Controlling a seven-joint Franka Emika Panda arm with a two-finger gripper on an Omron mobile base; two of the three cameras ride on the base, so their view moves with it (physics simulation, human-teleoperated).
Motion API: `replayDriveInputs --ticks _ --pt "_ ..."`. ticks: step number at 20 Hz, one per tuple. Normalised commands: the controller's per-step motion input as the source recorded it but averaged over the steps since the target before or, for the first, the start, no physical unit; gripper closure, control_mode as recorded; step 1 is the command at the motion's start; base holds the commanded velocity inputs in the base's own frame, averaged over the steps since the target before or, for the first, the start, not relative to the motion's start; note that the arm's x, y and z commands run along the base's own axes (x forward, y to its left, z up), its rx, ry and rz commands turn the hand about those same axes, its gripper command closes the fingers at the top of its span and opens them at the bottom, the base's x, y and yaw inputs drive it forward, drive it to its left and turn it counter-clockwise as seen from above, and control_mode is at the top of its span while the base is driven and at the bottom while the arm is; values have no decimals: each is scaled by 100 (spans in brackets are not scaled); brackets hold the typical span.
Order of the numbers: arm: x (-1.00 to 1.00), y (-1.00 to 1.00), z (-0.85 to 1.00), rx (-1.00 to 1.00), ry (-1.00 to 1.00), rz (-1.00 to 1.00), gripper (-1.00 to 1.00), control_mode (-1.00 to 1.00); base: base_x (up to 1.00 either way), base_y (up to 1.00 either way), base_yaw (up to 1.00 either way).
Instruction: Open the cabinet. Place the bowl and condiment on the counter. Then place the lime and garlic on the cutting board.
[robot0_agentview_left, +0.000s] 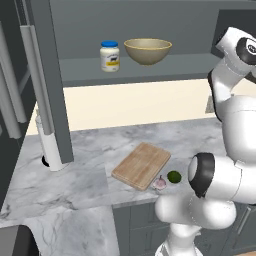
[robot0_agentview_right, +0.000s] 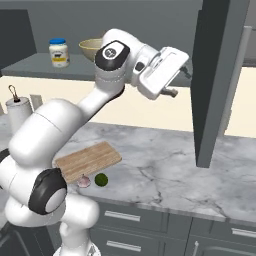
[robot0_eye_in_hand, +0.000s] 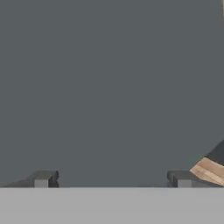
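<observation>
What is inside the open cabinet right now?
On the cabinet shelf stand the condiment and, to its right, the bowl. The bowl's inside is hidden by its rim, and the arm covers the shelf's right end.

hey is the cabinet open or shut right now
Open. Both doors of the cabinet are swung out, exposing the shelf with the bowl and the condiment standing on it.
</observation>
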Motion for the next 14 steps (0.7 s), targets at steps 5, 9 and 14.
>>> replayDriveInputs --ticks 5,9,14 --pt "-21 54 -11 24 17 19 -100 -100 0 0 0" --pt "-49 62 -11 20 3 10 -100 -100 0 0 0" --pt "-54 59 -22 22 0 10 -100 -100 0 0 0"
